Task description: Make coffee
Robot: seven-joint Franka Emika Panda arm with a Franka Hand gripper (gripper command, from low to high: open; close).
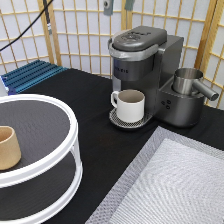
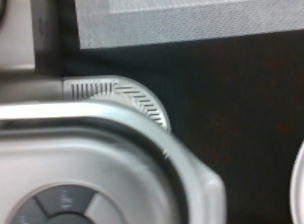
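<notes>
The exterior view shows just the claw's fingertips, at its top edge above the machine; a dark cable (image 1: 46, 17) hangs in at the exterior view's top left, and the claw is part open and holds nothing. The coffee pod does not show in either picture, and its place cannot be told. A grey coffee machine (image 1: 145, 70) stands on the black worktop (image 1: 95, 125) towards the exterior view's top right, its lid down. A white mug (image 1: 130, 105) with a handle sits upright on the machine's round drip tray (image 1: 118, 121), under the brew head. Just beside the machine, on the exterior view's right, a metal cup (image 1: 187, 81) with a spout-like handle rests on the machine's base. At the exterior view's left stands a white two-tier round rack (image 1: 60, 165), with a tan handleless cup (image 1: 8, 148) upright on its upper tier. A grey woven mat (image 1: 170, 185) covers the worktop at the exterior view's bottom right. The wrist view looks down from close above the machine's silver top (image 2: 96, 165), with its buttons (image 2: 63, 207), the ribbed drip tray (image 2: 126, 97) and the mat (image 2: 209, 20) beyond.
</notes>
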